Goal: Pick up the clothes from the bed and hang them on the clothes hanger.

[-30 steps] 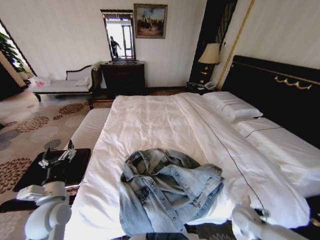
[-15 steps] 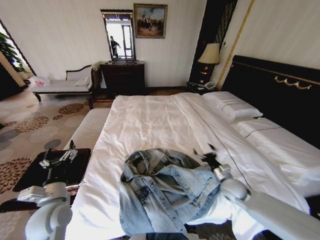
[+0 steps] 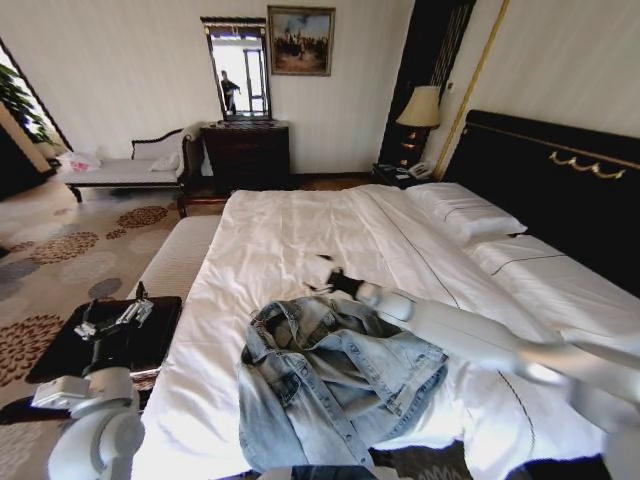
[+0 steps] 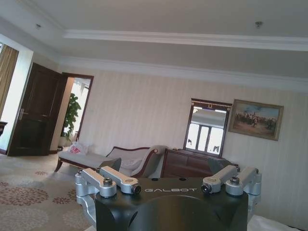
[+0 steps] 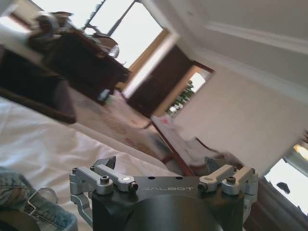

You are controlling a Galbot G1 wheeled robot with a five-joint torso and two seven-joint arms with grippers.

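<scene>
Carpet with a brown floral pattern (image 3: 60,250) covers the floor on the far left of the head view, and above it the left gripper (image 3: 112,318) hangs beside the bed over a dark tray-like surface (image 3: 150,335), its fingers spread apart with nothing between them; the left wrist view shows the same fingers wide and empty against the room's far wall. To the right, the very wide bed with white sheets (image 3: 290,240) and a tall black headboard trimmed in gold (image 3: 540,170) stretches away. The light-blue washed denim jacket (image 3: 335,385) lies crumpled on the sheet near the bed's foot, collar away from the headboard. Just beyond the collar, the right gripper (image 3: 325,277) hovers above the sheet, reached across from the right on its white arm; its fingers stand open and grip nothing. In the right wrist view, a curved silver wire hook (image 5: 38,199) rests on the denim.
</scene>
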